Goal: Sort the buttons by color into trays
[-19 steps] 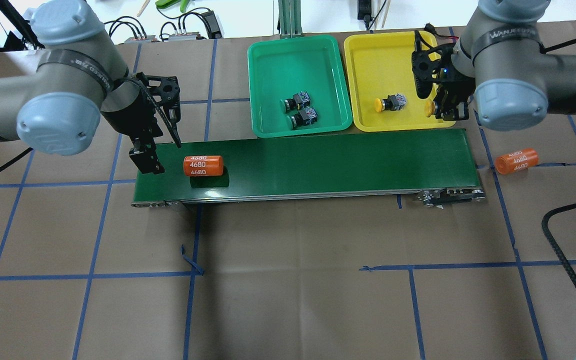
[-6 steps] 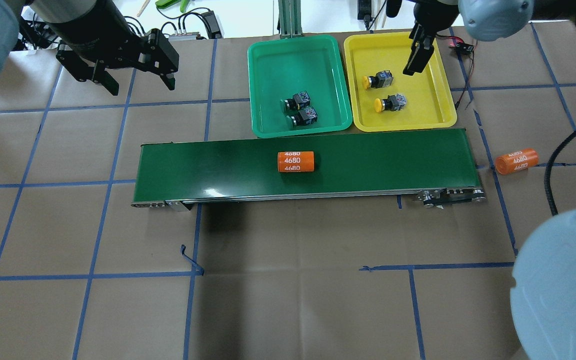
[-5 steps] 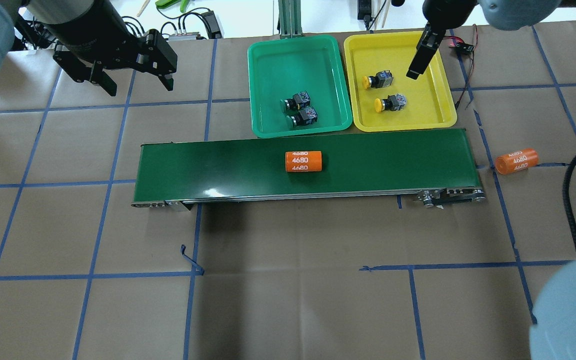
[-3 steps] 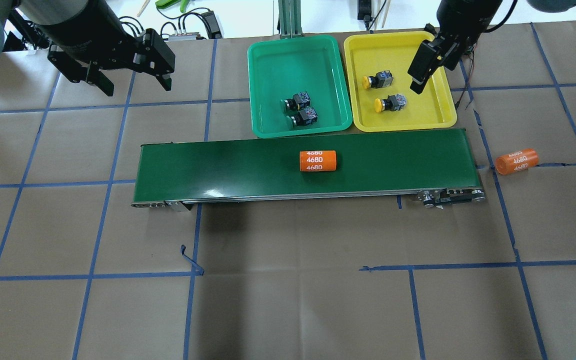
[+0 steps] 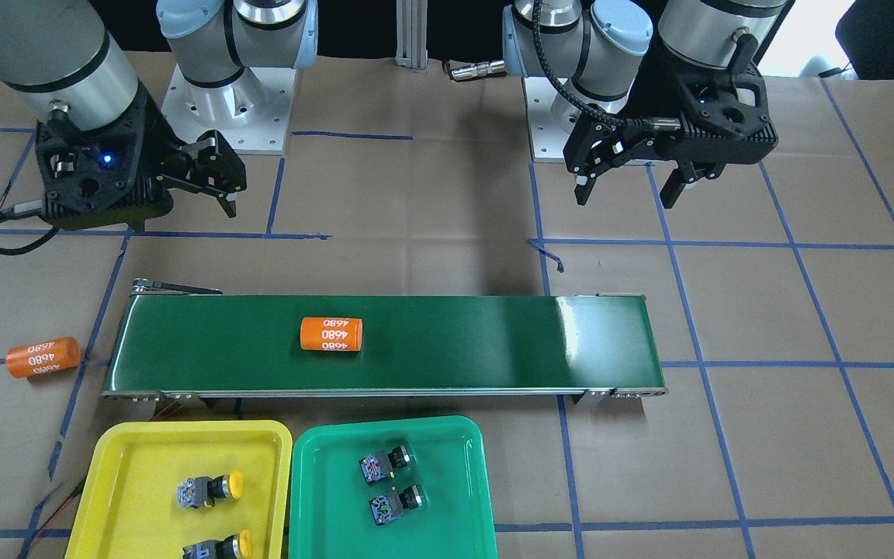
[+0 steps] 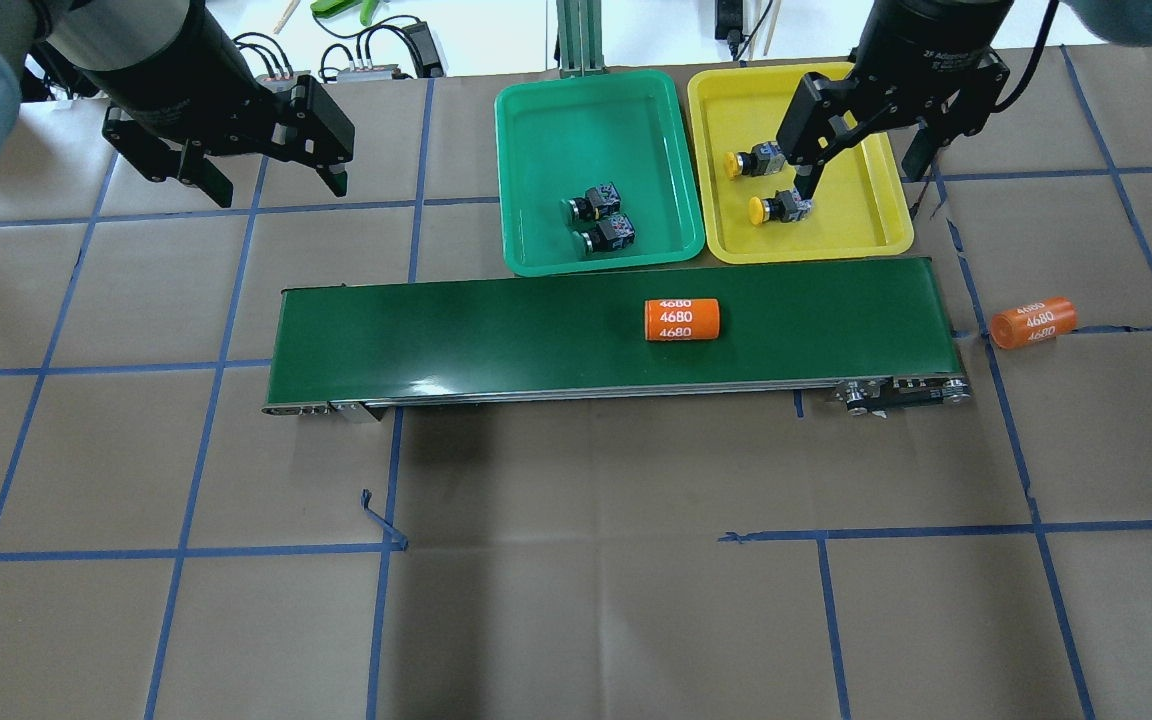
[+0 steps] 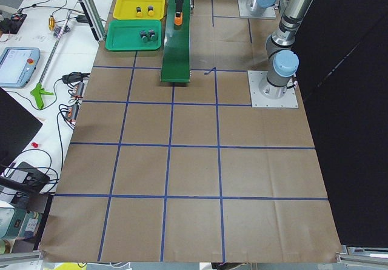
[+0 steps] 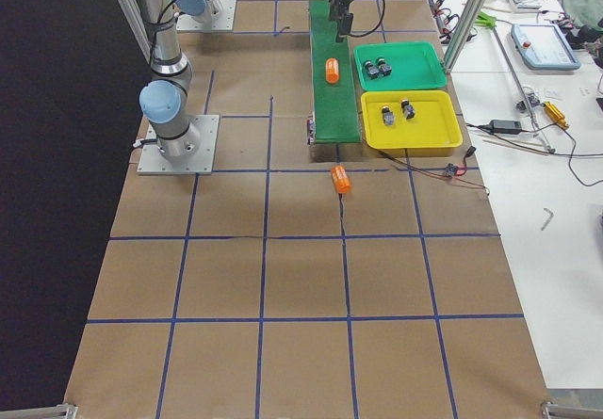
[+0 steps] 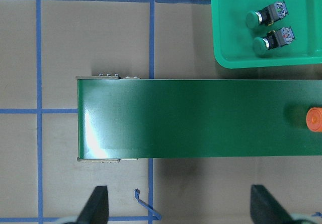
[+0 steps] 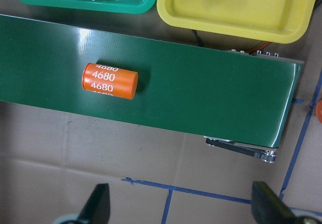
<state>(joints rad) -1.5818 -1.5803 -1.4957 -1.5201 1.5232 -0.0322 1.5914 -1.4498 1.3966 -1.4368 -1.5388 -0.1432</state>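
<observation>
Two green-capped buttons point(image 6: 591, 206) point(image 6: 607, 235) lie side by side in the green tray point(image 6: 586, 120). Two yellow-capped buttons point(image 6: 754, 160) point(image 6: 781, 207) lie in the yellow tray point(image 6: 861, 225). My right gripper point(image 6: 861, 172) hangs open and empty high over the belt, in front of the yellow tray, apart from both buttons. My left gripper point(image 6: 271, 180) hangs open and empty high over the belt's left part. In the left wrist view the green buttons point(image 9: 266, 16) show at top right, far from the fingertips point(image 9: 98, 206). The right wrist view shows much of the yellow tray point(image 10: 241, 17).
A long dark-green conveyor belt point(image 6: 496, 335) runs in front of the trays and carries an orange cylinder point(image 6: 681, 319) marked 4680. A second orange cylinder point(image 6: 1033, 322) lies on the table past the belt's right end. Cables and tools line the table's far edge.
The right gripper, earlier shut on a yellow button low at the tray's edge, has let it go in the yellow tray and risen. The left arm lifted away. The cylinder rode rightward along the belt.
</observation>
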